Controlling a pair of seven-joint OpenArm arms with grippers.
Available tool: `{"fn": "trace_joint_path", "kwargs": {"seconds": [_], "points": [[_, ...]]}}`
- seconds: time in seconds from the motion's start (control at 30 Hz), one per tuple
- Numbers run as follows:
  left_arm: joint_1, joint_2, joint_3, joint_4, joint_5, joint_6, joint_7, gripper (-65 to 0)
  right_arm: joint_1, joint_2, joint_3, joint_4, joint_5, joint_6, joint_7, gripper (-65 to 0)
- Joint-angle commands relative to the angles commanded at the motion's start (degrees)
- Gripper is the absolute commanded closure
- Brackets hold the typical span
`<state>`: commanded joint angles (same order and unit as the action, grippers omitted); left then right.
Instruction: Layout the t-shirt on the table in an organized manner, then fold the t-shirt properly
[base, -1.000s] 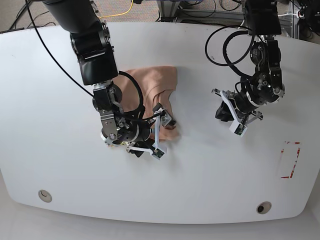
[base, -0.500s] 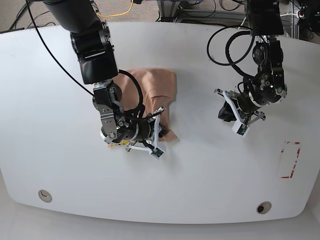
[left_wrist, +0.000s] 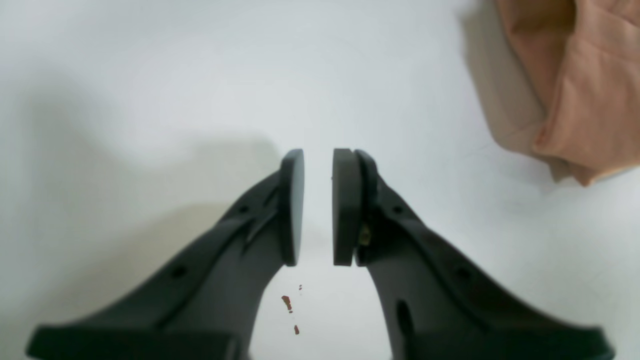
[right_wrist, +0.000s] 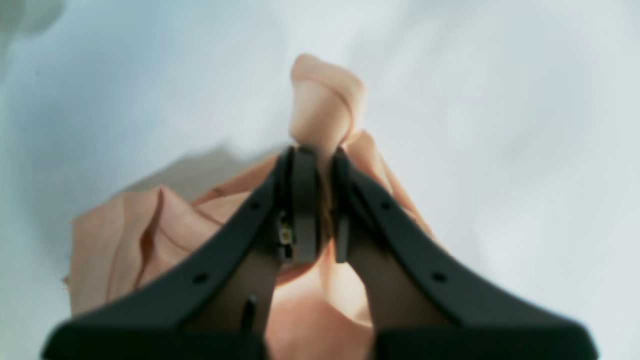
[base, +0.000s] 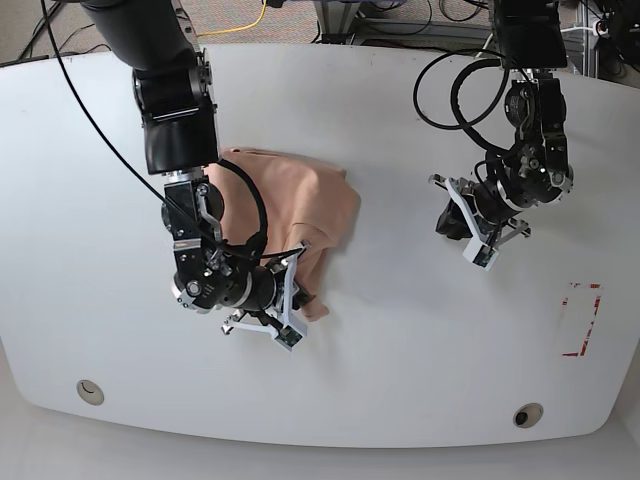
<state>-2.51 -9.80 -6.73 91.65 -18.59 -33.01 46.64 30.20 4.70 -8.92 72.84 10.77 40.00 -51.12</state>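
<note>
The peach-tan t-shirt (base: 300, 195) lies bunched left of the middle of the white table (base: 400, 380), with one end drawn toward the front edge. My right gripper (base: 300, 298) is shut on that end. In the right wrist view a twisted tuft of the t-shirt (right_wrist: 325, 100) sticks out past the right gripper (right_wrist: 320, 200), and more folds hang below. My left gripper (base: 443, 222) hovers over bare table to the shirt's right. In the left wrist view the left gripper (left_wrist: 318, 205) stands narrowly open, holding nothing, with a t-shirt corner (left_wrist: 590, 90) at the upper right.
A red-outlined rectangle mark (base: 580, 320) sits near the table's right edge. Two small round holes (base: 90, 390) (base: 527, 414) lie near the front edge. Small red specks (left_wrist: 287, 302) show on the table under the left gripper. Cables and equipment lie behind the table's far edge.
My right gripper has moved left and toward the front edge with the t-shirt in it, drawing the fabric out wider. The left arm has hardly moved.
</note>
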Motion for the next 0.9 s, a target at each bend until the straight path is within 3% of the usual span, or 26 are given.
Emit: {"fn": "trace_joint_path", "kwargs": {"seconds": [0.53,0.63,0.8,0.9], "points": [[0.0,0.18,1.58,0.18,-0.18,0.0,0.0,-8.9,2.64,-0.18,0.09,-11.78,0.0,0.0,11.96,-4.6],[0.0,0.0,4.13,0.53,-0.26,0.0,0.0,-8.9,2.64,-0.18,0.09,-11.78,0.35,0.0,12.66,-17.9],[0.0,0.35,8.09,0.7,-0.35,0.0,0.0,-8.9,2.11,0.44,0.26,-6.77,0.7,0.0,11.25,-47.4],[-0.09,1.05,11.43,1.41,-0.35,0.0,0.0,-8.9,-0.35,2.2,1.85,-0.88,0.7,0.0,9.14,-55.3]]}}
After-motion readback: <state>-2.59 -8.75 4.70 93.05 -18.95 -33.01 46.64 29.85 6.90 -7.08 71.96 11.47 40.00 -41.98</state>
